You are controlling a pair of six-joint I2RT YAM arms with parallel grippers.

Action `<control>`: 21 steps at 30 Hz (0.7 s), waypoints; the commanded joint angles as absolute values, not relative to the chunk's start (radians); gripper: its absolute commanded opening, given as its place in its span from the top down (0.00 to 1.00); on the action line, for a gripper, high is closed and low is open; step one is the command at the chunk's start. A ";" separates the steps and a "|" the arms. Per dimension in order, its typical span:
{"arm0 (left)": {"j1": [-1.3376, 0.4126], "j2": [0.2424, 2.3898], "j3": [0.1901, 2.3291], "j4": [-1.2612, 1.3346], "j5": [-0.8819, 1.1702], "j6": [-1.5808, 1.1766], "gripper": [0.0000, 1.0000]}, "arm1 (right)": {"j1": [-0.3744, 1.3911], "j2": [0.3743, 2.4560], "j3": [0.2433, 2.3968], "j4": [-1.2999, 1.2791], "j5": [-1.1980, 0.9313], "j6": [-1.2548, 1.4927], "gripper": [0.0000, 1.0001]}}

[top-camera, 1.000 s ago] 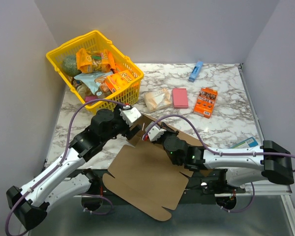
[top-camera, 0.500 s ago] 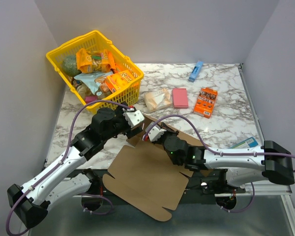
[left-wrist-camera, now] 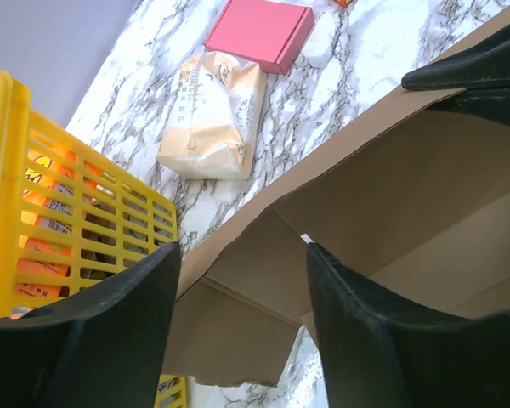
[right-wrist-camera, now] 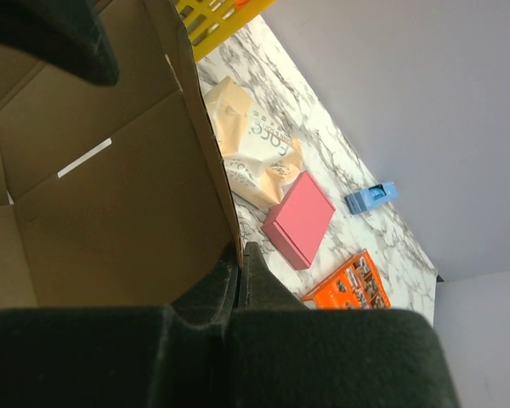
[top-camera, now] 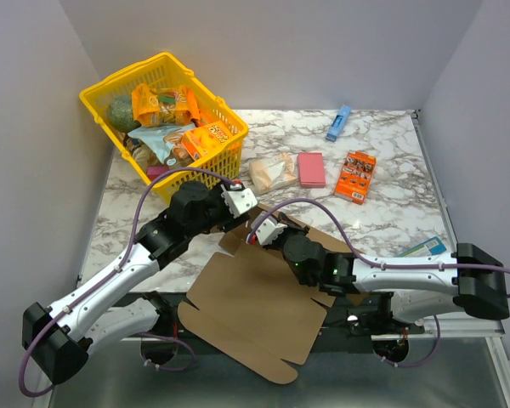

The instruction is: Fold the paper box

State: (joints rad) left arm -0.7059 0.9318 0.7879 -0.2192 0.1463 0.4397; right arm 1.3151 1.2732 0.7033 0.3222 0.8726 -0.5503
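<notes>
The paper box [top-camera: 255, 310] is a brown cardboard sheet lying partly over the table's near edge, its far wall and flaps raised. My right gripper [top-camera: 257, 229] is shut on the top edge of that raised wall; the right wrist view shows both fingers pinching the cardboard [right-wrist-camera: 110, 212] at the gripper [right-wrist-camera: 240, 255]. My left gripper [top-camera: 240, 214] is at the wall's left end. In the left wrist view its jaws [left-wrist-camera: 238, 251] stand open astride a corner flap of the box [left-wrist-camera: 238, 323], with gaps on both sides.
A yellow basket [top-camera: 166, 119] full of snack packs stands at the back left, close to my left gripper. Behind the box lie a cream bag [top-camera: 272, 172], a pink box [top-camera: 311, 168], an orange snack box [top-camera: 355, 176] and a blue item [top-camera: 338, 122].
My left gripper has moved right, onto the raised flap, and its jaws have narrowed somewhat. The right gripper and the cardboard have stayed put.
</notes>
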 commanded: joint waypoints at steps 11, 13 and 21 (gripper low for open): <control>-0.716 0.960 0.765 -0.176 0.169 0.408 0.50 | 1.316 1.241 0.686 0.339 0.854 -0.503 0.99; -0.721 0.966 0.761 -0.176 0.169 0.407 0.53 | 1.316 1.238 0.683 0.344 0.854 -0.505 0.99; -0.750 0.937 0.716 -0.173 0.147 0.413 0.70 | 1.316 1.230 0.672 0.364 0.864 -0.531 0.98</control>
